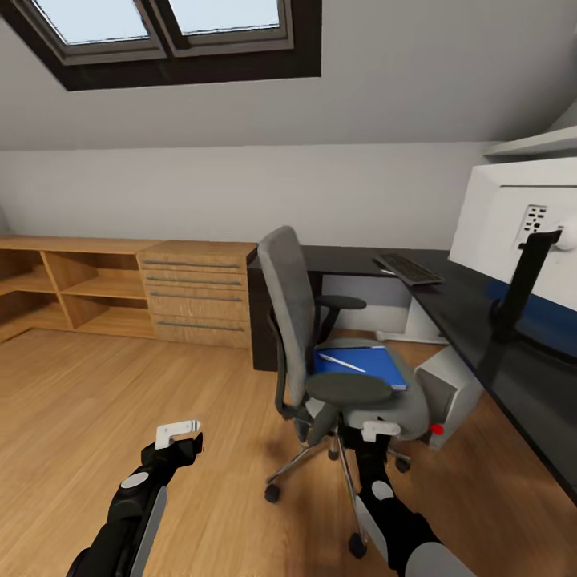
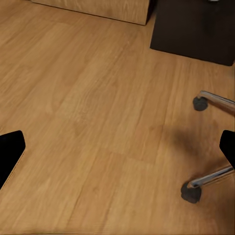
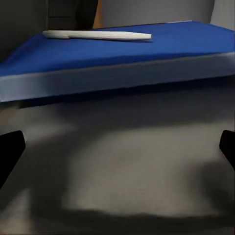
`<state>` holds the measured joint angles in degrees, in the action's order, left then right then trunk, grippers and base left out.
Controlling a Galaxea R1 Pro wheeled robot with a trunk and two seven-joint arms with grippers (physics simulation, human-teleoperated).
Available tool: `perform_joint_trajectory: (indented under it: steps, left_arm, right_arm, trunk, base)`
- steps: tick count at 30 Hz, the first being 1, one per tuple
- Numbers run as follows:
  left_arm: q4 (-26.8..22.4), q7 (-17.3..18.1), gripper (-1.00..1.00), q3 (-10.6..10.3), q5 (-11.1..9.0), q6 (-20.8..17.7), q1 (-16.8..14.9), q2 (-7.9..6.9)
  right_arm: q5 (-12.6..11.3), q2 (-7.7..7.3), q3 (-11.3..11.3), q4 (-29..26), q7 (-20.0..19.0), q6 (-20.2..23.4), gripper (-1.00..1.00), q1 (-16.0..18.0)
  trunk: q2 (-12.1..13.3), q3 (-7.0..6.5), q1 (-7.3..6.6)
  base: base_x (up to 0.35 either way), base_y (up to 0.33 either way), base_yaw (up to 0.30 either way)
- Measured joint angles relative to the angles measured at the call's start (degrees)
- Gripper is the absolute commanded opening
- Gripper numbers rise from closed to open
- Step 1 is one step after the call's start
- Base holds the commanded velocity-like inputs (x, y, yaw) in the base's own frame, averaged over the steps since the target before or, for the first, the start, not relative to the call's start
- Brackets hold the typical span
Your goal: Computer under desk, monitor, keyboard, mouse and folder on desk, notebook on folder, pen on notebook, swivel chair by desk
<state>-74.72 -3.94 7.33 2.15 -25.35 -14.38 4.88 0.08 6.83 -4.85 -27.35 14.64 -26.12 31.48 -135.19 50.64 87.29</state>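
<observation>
At the front edge of the grey padded swivel chair (image 1: 336, 377), the right gripper (image 1: 379, 430) hovers low over the seat cushion (image 3: 127, 166). In the right wrist view its two dark fingertips (image 3: 10, 152) stand at opposite borders of the frame, so the jaws are spread wide with nothing between them. Directly ahead of the fingertips, on the chair seat, lies the flat blue folder-and-notebook stack (image 3: 122, 54); whether it is one item or two cannot be told. A slim white pen (image 3: 98, 35) rests flat on top of the stack. The near edge of the stack faces the gripper, with a strip of bare cushion between them.

The chair's near armrest (image 1: 349, 389) sits just beside the right gripper. Beyond the chair stands the black desk (image 1: 449, 300), carrying the dark flat keyboard (image 1: 407, 269) and the white monitor on its black stand (image 1: 513, 220). The grey computer case (image 1: 453, 385) sits on the floor under the desk edge, beside the chair.

On the side of the chair away from the desk, the left gripper (image 1: 178, 433) hangs over open wooden floor (image 2: 98, 122), its fingertips (image 2: 10, 154) also wide apart and empty. Two chair castors (image 2: 191, 192) lie near it. Farther from the chair, a wooden drawer unit (image 1: 200, 292) stands against the wall.
</observation>
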Motion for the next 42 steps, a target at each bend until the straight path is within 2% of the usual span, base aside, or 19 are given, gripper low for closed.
perform_joint_trajectory:
  steps: [8, 13, 35, 42]
  left_arm:
    - [0.00, 0.00, 1.00, 0.00, 0.00, 0.06, 0.00, 0.00]
    - [0.00, 0.00, 1.00, 0.00, 0.01, 0.06, 0.00, 0.01]
    - [0.03, 0.00, 1.00, 0.06, -0.03, 0.08, -0.02, 0.01]
    - [-0.37, 0.08, 1.00, 0.08, -0.26, 0.19, -0.01, 0.00]
  right_arm:
    - [0.00, 0.55, -0.75, 0.00, 0.03, 0.00, 1.00, -0.06]
    - [0.07, 0.41, -0.69, -0.19, 0.03, -0.06, 1.00, -0.06]
    - [0.04, -0.24, -0.50, -0.23, -0.05, -0.16, 1.00, -0.07]
    - [0.01, -1.01, -0.51, -0.21, -0.06, -0.22, 1.00, -0.07]
  trunk:
    - [0.00, 0.00, 0.00]
    - [0.00, 0.00, 0.00]
    - [0.00, -0.41, 0.00]
    - [0.00, -0.52, 0.00]
  base:
    - [0.000, 0.000, 0.265]
    - [0.000, 0.000, 0.046]
    - [0.000, 0.000, -0.269]
    - [0.000, 0.000, -0.189]
